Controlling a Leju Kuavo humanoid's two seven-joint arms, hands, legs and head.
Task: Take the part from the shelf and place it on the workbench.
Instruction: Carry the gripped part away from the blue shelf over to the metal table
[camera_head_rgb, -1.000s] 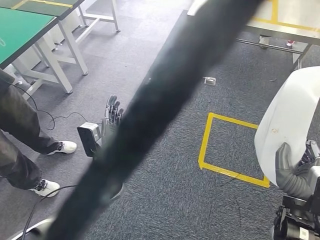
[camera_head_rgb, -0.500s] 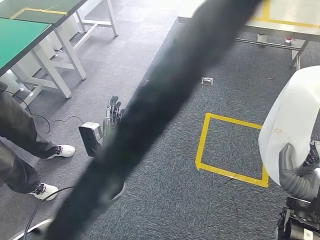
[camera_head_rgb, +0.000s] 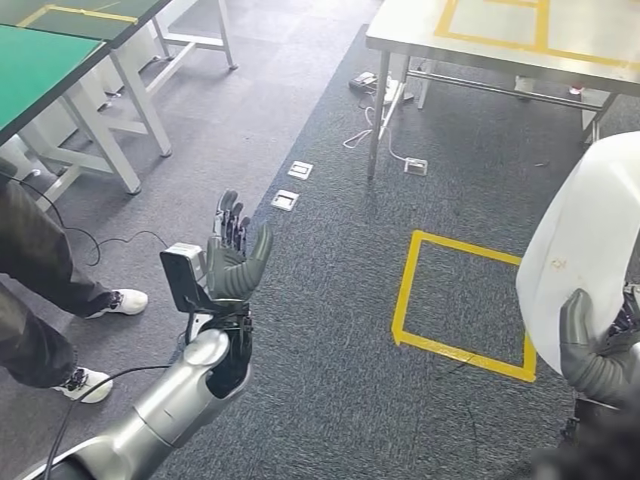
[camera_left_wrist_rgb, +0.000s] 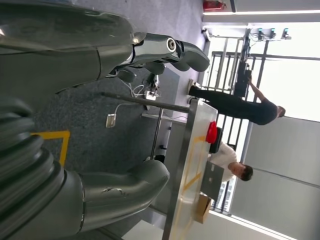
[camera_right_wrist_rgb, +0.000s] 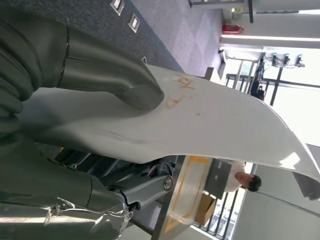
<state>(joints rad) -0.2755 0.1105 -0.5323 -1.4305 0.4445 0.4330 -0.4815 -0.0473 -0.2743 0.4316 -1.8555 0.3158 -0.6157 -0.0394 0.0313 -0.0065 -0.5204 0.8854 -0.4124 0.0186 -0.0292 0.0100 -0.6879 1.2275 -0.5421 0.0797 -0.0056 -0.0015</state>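
While the right hand (camera_head_rgb: 596, 350) grips the big white curved part (camera_head_rgb: 585, 240), thumb pressed on its face, the left hand (camera_head_rgb: 234, 255) is empty, fingers apart. Looks like mid-carry; next up is reaching the steel workbench (camera_head_rgb: 423, 40) ahead.

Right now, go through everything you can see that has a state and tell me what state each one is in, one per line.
White part: held off the floor, thumb pressed on its face.
Right hand: grips the white part.
Left hand: raised, fingers apart, holds nothing.
Workbench: standing ahead; the surface in view has yellow tape, and things at its far side.
Yellow tape square: flat on the carpet, nothing inside it.
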